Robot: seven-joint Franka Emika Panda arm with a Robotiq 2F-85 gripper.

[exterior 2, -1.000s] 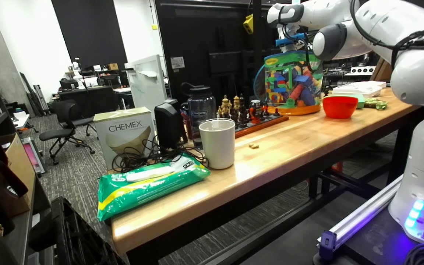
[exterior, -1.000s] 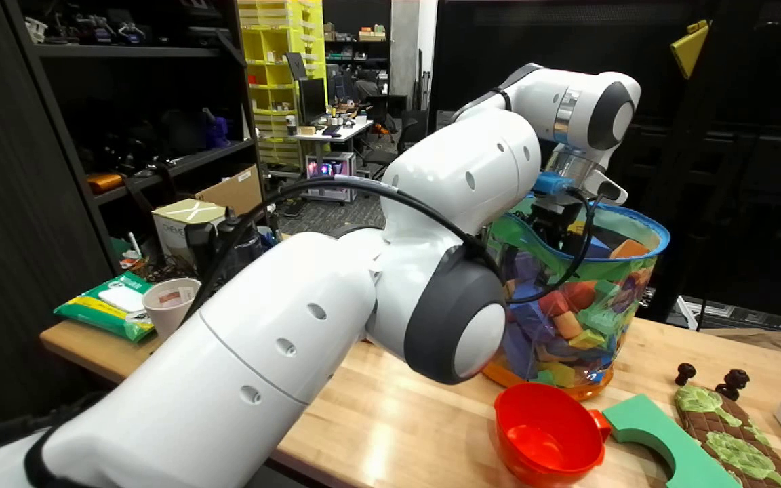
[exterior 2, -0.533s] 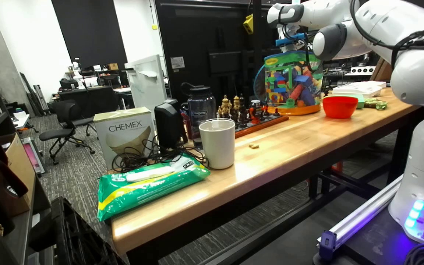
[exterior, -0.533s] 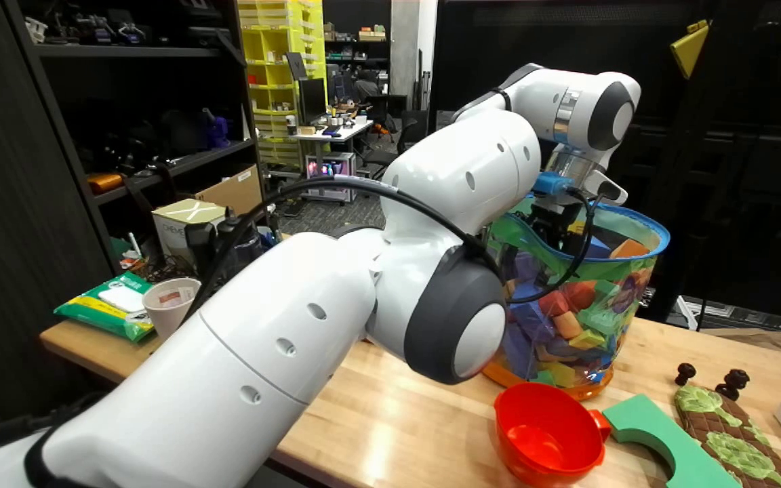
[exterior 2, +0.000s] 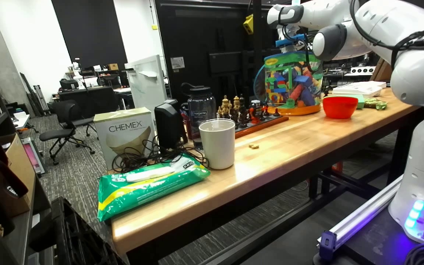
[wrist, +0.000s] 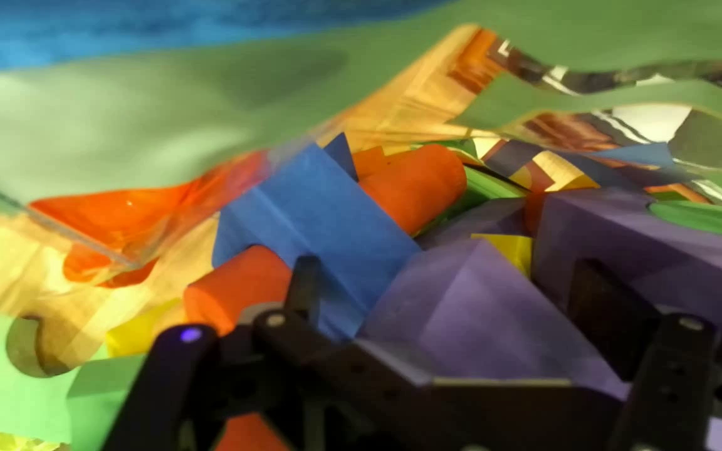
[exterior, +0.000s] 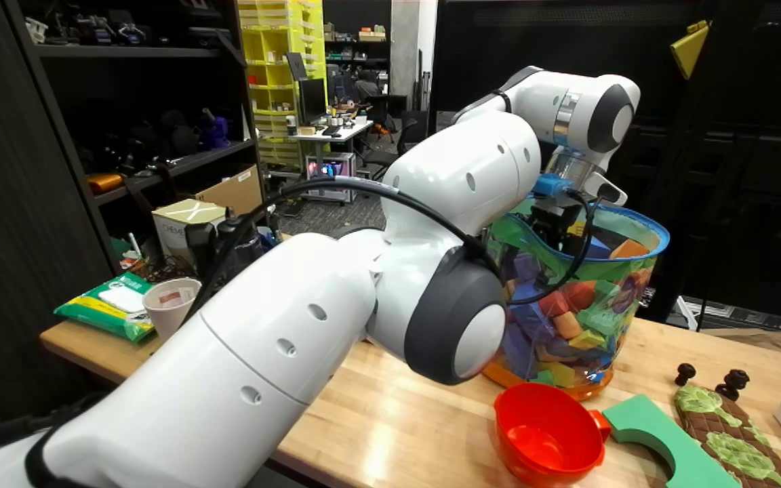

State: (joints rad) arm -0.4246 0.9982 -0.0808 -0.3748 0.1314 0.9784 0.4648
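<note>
Hand [wrist: 446, 275] inside the bag [exterior 2: 289, 57], fingers spread wide, no grip seen. Purple block [wrist: 461, 313] lies between them; contact can't tell. Risks: tight packing, so closing could also catch the blue block [wrist: 311, 219] at 10 o'clock (wrist view) or the purple neighbour [wrist: 618, 232] at 2; sloped faces may slip. Hanging cable [exterior: 591, 220] could snag the floppy bag. Bag: mixed coloured blocks [wrist: 420, 181]. In an exterior view: red bowl [exterior: 546, 407] on the worktop [exterior: 390, 420] at the bag's 6 o'clock; mug [exterior: 167, 322] at 9, label-like bit [exterior: 173, 297] inside.
</note>
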